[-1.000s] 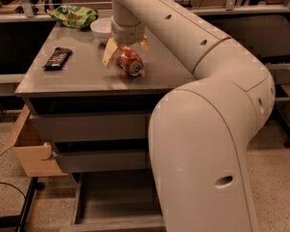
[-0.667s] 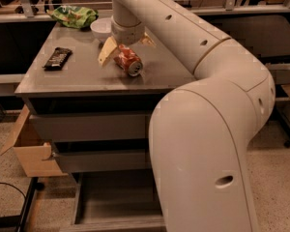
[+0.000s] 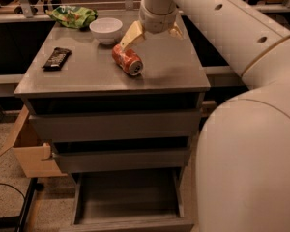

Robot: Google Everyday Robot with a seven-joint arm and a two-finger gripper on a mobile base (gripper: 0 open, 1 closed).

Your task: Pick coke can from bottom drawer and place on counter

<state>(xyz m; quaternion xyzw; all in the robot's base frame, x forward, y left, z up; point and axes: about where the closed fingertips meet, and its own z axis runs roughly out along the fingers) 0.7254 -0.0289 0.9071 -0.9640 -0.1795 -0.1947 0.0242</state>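
Observation:
The coke can (image 3: 127,60) lies on its side on the counter (image 3: 174,71), near the middle, its silver end facing the front. My gripper (image 3: 152,34) hovers above and to the right of the can, open, its cream fingers (image 3: 132,35) spread and holding nothing. A small gap separates the left finger from the can. The bottom drawer (image 3: 128,197) is pulled out below, and its grey inside shows nothing in it.
A white bowl (image 3: 106,29) and a green snack bag (image 3: 71,16) sit at the counter's back left. A dark candy bar wrapper (image 3: 56,58) lies at the left. A cardboard box (image 3: 29,149) stands on the floor left of the cabinet. My arm fills the right side.
The gripper has risen up and away from the can. The can stays lying on the counter.

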